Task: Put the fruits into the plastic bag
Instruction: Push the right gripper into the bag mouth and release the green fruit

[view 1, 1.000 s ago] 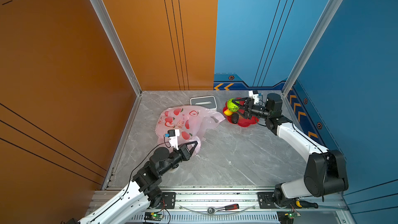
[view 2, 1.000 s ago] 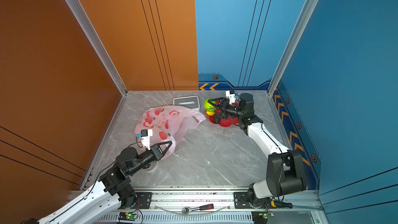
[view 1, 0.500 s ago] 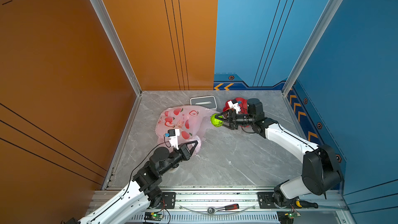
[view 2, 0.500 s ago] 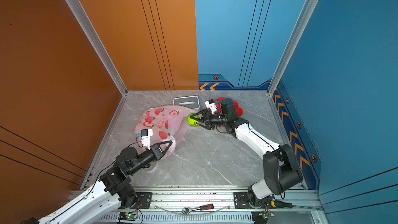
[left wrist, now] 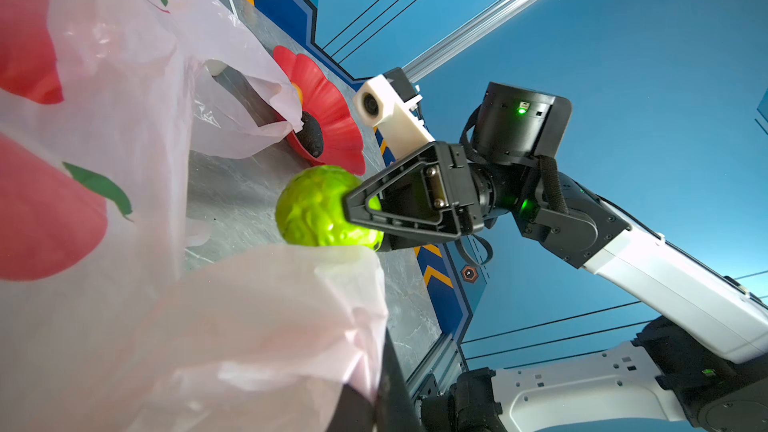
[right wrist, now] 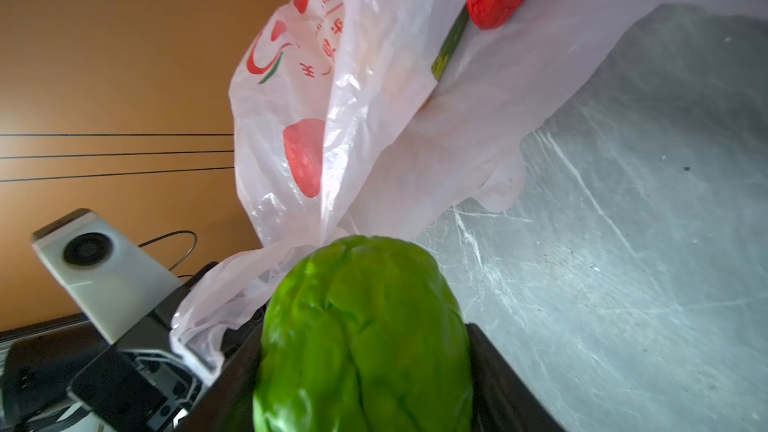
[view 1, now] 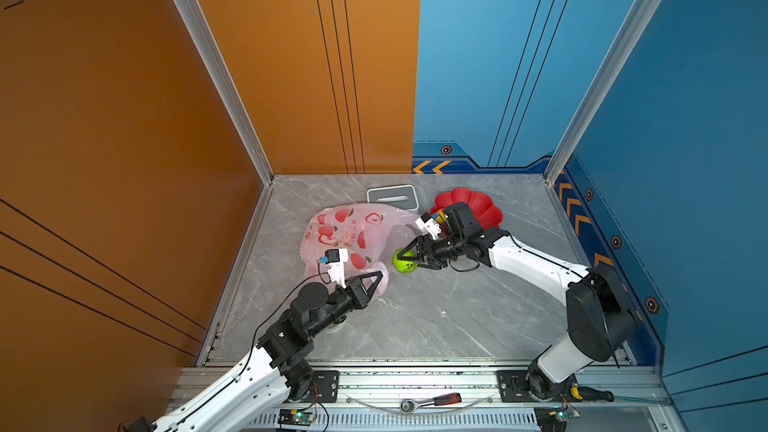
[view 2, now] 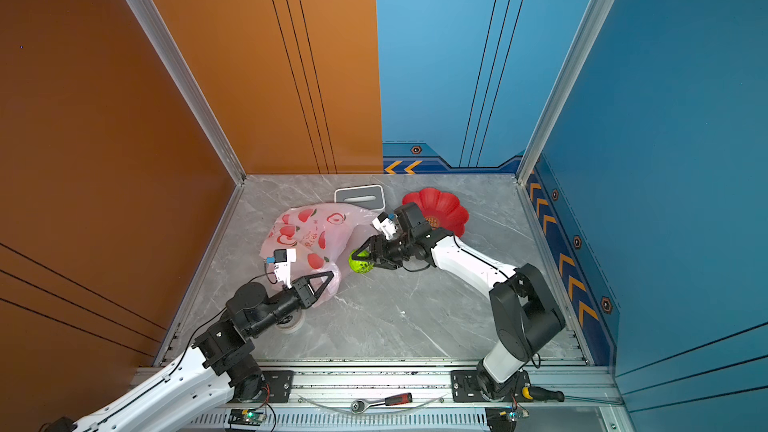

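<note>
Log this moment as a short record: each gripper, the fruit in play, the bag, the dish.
left gripper: shut, pinching the near edge of the bag
right gripper: fingers closed on the green fruit
green fruit: held at the bag's mouth, not inside yet
bag: lying on the table, opening toward the right gripper
dish: behind the right gripper, a dark fruit in it
</note>
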Available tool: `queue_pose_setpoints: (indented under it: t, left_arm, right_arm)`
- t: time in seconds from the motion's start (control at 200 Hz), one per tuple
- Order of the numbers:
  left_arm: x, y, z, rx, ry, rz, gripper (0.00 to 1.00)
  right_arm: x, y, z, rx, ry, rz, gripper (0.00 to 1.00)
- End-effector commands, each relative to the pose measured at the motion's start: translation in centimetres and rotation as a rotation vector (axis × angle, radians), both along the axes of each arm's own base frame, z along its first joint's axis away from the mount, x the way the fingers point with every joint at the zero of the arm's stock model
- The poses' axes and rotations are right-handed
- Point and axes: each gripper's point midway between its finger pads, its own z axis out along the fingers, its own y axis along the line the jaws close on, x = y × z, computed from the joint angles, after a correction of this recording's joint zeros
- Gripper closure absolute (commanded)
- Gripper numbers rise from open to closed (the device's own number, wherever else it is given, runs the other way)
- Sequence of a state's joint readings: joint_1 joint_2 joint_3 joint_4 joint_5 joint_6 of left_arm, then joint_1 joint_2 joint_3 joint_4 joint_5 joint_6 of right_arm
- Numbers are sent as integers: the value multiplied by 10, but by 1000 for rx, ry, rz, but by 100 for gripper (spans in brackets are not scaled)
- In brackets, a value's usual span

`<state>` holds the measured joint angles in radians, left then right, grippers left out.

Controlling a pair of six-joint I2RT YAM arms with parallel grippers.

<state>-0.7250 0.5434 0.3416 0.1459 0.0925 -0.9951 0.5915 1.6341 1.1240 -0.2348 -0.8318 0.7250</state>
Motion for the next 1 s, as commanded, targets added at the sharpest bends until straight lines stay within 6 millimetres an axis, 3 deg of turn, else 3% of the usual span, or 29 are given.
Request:
queue_pose_setpoints:
  t: [0.0, 0.476, 0.991]
  left_arm:
    - [-3, -3, 17, -23, -43, -25, 100]
    - [-7, -2, 22, -30, -67, -35, 100]
    - [-16, -5, 31, -44, -103, -74, 100]
  right_arm:
    - [2, 6, -3, -29, -33, 19, 41]
    - [5, 31, -37, -69, 4, 55, 41]
    - [32, 70, -38, -38, -9, 41, 42]
